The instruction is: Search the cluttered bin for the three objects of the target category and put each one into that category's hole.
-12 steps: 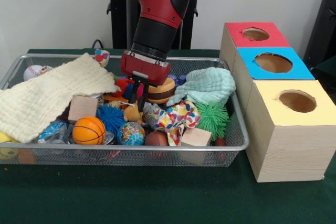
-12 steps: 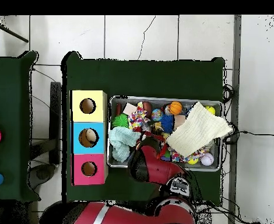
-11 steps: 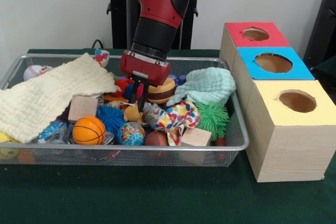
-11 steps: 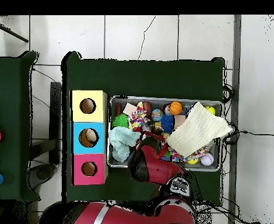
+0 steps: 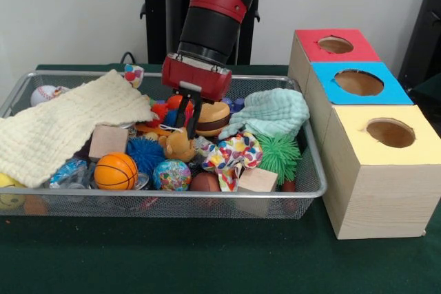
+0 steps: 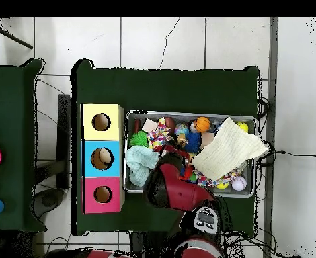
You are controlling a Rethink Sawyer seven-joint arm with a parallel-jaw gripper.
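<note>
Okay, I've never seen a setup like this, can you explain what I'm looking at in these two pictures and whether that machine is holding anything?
The big red and black robot arm ends in a red hand with thin dark fingers. One picture looks across the table at the robot; the other looks straight down from above. On the dark green table sits a wire mesh bin full of toys and cloths: an orange basketball-patterned ball, a cream waffle cloth, a mint green cloth, a small tan teddy bear and a plain wooden cube. Beside it stand three wooden boxes with round holes, topped red, blue and yellow. The hand hangs over the clutter; it grips the teddy bear.
</note>
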